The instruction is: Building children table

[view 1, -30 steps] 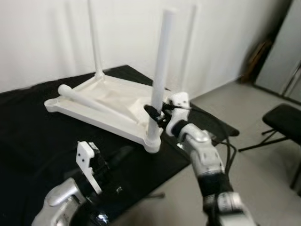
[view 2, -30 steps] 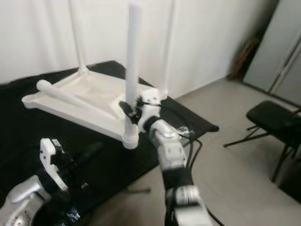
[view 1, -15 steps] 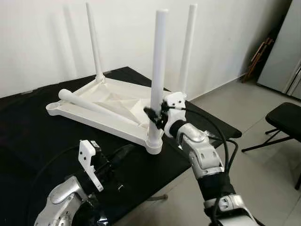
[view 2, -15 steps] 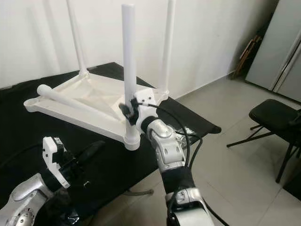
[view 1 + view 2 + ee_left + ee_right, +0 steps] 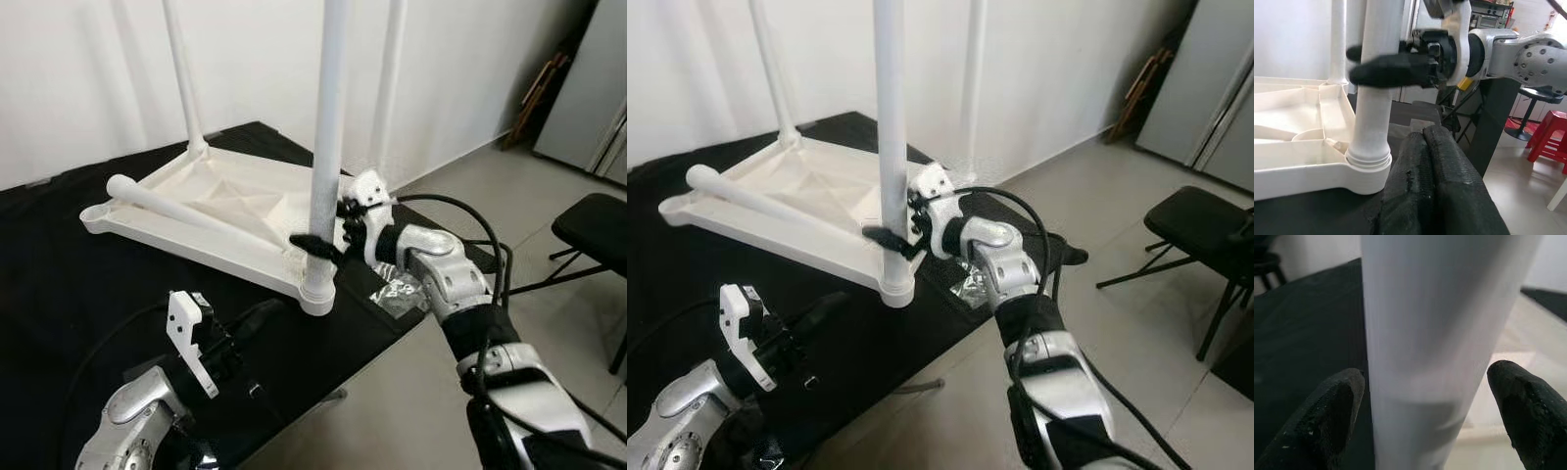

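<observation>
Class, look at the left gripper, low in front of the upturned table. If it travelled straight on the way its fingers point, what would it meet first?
Probably the socket collar at the foot of the near upright leg; the left gripper points slightly beside it, so depth is uncertain.

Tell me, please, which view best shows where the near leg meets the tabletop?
The left wrist view: the leg visibly sits in its corner socket, below the right hand. Both eye views show that joint smaller. The right wrist view gives a blurred close-up of the shaft.

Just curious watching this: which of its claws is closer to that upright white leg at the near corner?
Right. The right gripper straddles the table leg near its base; the left gripper lies low on the black cloth, short of it.
</observation>
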Available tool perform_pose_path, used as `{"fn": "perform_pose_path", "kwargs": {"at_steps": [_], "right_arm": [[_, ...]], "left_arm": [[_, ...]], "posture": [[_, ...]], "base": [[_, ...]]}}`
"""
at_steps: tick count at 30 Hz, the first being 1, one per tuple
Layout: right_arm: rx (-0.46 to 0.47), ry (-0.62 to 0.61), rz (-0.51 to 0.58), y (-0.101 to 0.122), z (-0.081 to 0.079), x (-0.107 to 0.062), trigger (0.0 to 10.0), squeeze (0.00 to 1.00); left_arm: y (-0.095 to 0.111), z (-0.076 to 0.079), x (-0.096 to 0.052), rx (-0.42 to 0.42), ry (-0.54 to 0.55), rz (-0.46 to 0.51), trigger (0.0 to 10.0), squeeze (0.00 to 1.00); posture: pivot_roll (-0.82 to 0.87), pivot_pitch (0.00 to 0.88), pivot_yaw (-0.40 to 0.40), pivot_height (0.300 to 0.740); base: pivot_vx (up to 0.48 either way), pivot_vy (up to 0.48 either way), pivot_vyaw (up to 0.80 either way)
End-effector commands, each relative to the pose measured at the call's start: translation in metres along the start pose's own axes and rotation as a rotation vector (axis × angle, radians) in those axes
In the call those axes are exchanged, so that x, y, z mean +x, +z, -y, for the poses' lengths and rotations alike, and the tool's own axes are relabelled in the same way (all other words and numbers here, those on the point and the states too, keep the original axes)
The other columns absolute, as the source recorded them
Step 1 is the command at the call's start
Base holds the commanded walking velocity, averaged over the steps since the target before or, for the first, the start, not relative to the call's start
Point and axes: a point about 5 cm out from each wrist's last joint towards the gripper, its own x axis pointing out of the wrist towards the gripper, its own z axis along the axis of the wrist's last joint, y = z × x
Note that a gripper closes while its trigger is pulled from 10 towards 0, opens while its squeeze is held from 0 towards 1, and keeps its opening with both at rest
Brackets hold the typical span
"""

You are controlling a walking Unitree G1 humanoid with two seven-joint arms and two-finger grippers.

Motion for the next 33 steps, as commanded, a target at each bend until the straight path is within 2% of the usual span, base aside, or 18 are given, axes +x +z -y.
{"fn": "perform_pose_path", "kwargs": {"at_steps": [1,4,7,9,14,22,23,25,26,27,28,29,30,31,32,33], "right_arm": [[-0.007,0.068,0.032,0.011,0.001,0.001,10.0,0.00],[0.005,0.195,0.034,0.016,0.003,0.002,10.0,0.00],[0.008,0.217,0.033,0.017,0.003,0.001,10.0,0.00],[0.023,0.267,0.036,0.019,0.005,0.000,0.0,0.00],[0.012,0.305,0.024,0.019,0.006,-0.003,0.0,0.00],[-0.044,0.262,-0.019,0.013,0.013,-0.010,0.0,0.00],[-0.049,0.225,-0.020,0.010,0.015,-0.011,0.0,0.00],[0.018,-0.002,-0.029,-0.019,0.013,-0.010,0.0,0.00],[0.018,-0.002,-0.029,-0.019,0.013,-0.010,0.0,0.00],[0.095,-0.159,-0.031,-0.045,0.002,-0.008,0.0,0.00],[0.095,-0.159,-0.031,-0.045,0.002,-0.008,0.0,0.00],[0.131,-0.211,-0.028,-0.057,-0.006,-0.007,0.0,0.00],[0.258,-0.378,-0.083,-0.099,-0.047,-0.002,0.0,0.00],[0.349,-0.519,-0.133,-0.123,-0.077,-0.007,0.0,0.00],[0.349,-0.519,-0.133,-0.123,-0.077,-0.007,0.0,0.00],[0.375,-0.629,-0.187,-0.139,-0.097,-0.015,0.0,0.00]], "left_arm": [[-0.001,0.004,-0.001,0.001,-0.003,-0.005,10.0,0.00],[0.001,0.008,-0.004,0.006,-0.011,-0.014,10.0,0.00],[0.001,0.009,-0.005,0.009,-0.012,-0.016,10.0,0.00],[0.006,0.010,-0.011,0.065,0.025,-0.030,10.0,0.00],[0.006,0.013,-0.019,0.091,0.068,-0.041,10.0,0.00],[-0.006,0.021,-0.029,0.089,0.095,-0.096,10.0,0.00],[-0.011,0.023,-0.030,0.093,0.096,-0.113,10.0,0.00],[-0.029,0.024,-0.031,0.095,0.118,-0.165,10.0,0.00],[-0.029,0.024,-0.031,0.095,0.118,-0.165,10.0,0.00],[-0.041,0.029,-0.033,0.102,0.109,-0.208,10.0,0.00],[-0.041,0.029,-0.033,0.102,0.109,-0.208,10.0,0.00],[-0.046,0.032,-0.035,0.107,0.098,-0.228,10.0,0.00],[-0.053,0.032,-0.039,0.095,0.101,-0.255,10.0,0.00],[-0.057,0.031,-0.041,0.086,0.105,-0.271,10.0,0.00],[-0.057,0.031,-0.041,0.086,0.105,-0.271,10.0,0.00],[-0.060,0.031,-0.044,0.075,0.118,-0.276,10.0,0.00]], "posture": [[0.02,0.000,-0.044,0.740],[0.05,0.000,-0.045,0.740],[0.05,0.000,-0.045,0.740],[0.08,0.027,-0.050,0.740],[0.09,0.044,-0.058,0.740],[0.11,0.034,-0.063,0.740],[0.11,0.020,-0.067,0.740],[0.11,0.000,-0.084,0.740],[0.11,0.000,-0.084,0.740],[0.11,0.000,-0.093,0.740],[0.11,0.000,-0.093,0.740],[0.11,0.000,-0.093,0.740],[0.08,0.000,-0.072,0.740],[0.08,0.000,-0.072,0.740],[0.08,0.000,-0.072,0.740],[0.07,0.000,-0.059,0.740]], "base": [[0.000,0.000,0.00],[0.000,0.000,0.00],[0.000,0.000,0.00],[0.000,0.000,0.00],[0.000,0.000,0.00],[0.000,0.000,0.00],[0.000,0.000,0.00],[0.000,0.000,0.00],[0.000,0.000,0.00],[0.000,0.000,0.00],[0.000,0.000,0.00],[0.000,0.000,0.00],[0.000,0.000,0.00],[0.000,0.000,0.00],[0.000,0.000,0.00],[0.000,0.000,0.00]]}}
